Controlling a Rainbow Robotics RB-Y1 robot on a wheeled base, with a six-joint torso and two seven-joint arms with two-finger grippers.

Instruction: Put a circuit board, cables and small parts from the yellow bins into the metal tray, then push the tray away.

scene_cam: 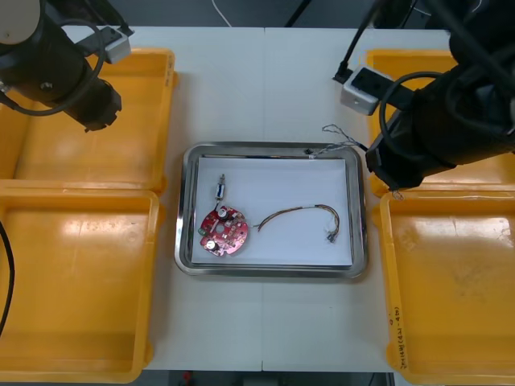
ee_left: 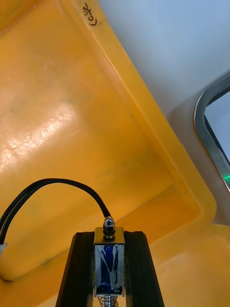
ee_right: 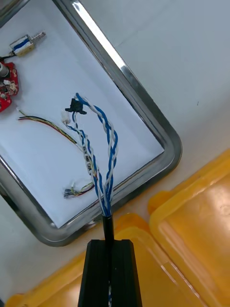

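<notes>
Starting at the table's near edge, the near left yellow bin [scene_cam: 72,322] and the near right yellow bin [scene_cam: 451,305] flank the metal tray [scene_cam: 273,270], which sits mid-table with a white inside. Within the tray, the round red circuit board [scene_cam: 223,232] lies in the near left part. A small metal part [scene_cam: 219,190] lies just beyond it, toward the far left corner (whether the two touch cannot be told). The red and yellow cable [scene_cam: 298,213] curves from just right of the board toward the tray's right side.

Farther out, the right gripper [ee_right: 109,242] hovers over the rims where the two right bins meet, just beside the tray's far right corner. Its fingers are pressed narrow on the twisted blue and white cable [ee_right: 108,144]. The cable runs out from between them across the tray's rim and ends over the white inside, near the tray's far edge. Whether it touches the tray's floor cannot be told.

Farthest off, the left gripper [ee_left: 109,235] is over the far left yellow bin [scene_cam: 145,121]. Its fingers pinch a second small metal part [ee_left: 109,261], blue-wrapped, and stand apart by its width. A black cable [ee_left: 57,183] arcs over the bin's floor from just beyond that part's tip. The far right yellow bin [scene_cam: 382,60] lies partly under the right arm.
</notes>
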